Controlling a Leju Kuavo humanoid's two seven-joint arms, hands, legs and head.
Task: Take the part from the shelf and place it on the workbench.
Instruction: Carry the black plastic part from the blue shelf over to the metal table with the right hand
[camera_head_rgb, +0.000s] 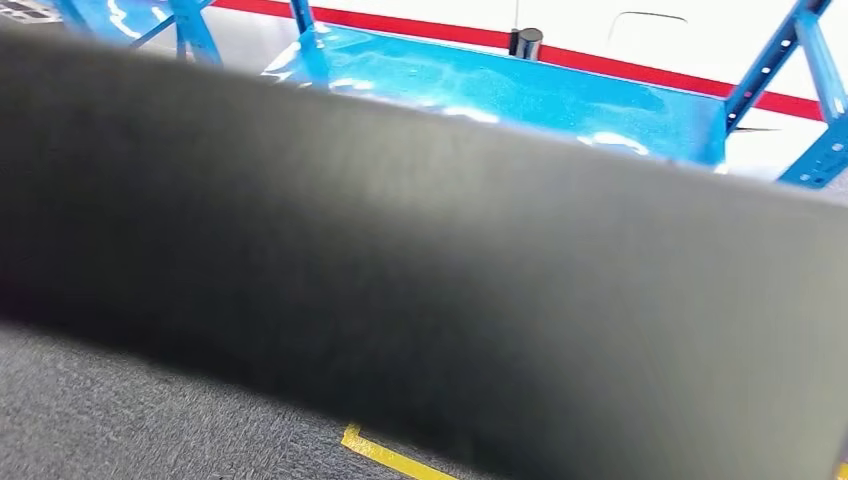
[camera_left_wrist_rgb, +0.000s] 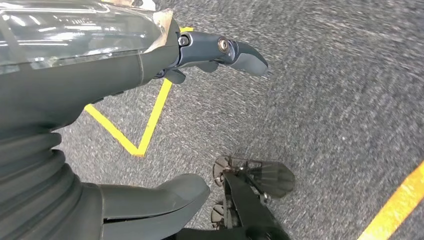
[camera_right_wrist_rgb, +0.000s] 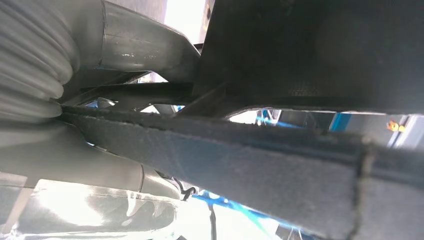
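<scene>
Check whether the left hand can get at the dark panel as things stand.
Probably not directly: the left hand hangs low over the carpet, fingers apart, while the dark panel sits up at the right hand.

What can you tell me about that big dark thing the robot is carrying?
The part is a broad, flat, dark grey panel with a dull, felt-like look. It lies tilted right across the head view, blurred from closeness, hiding much of the blue shelf. In the right wrist view its rough, fuzzy edge runs past the right hand, which holds it.
</scene>
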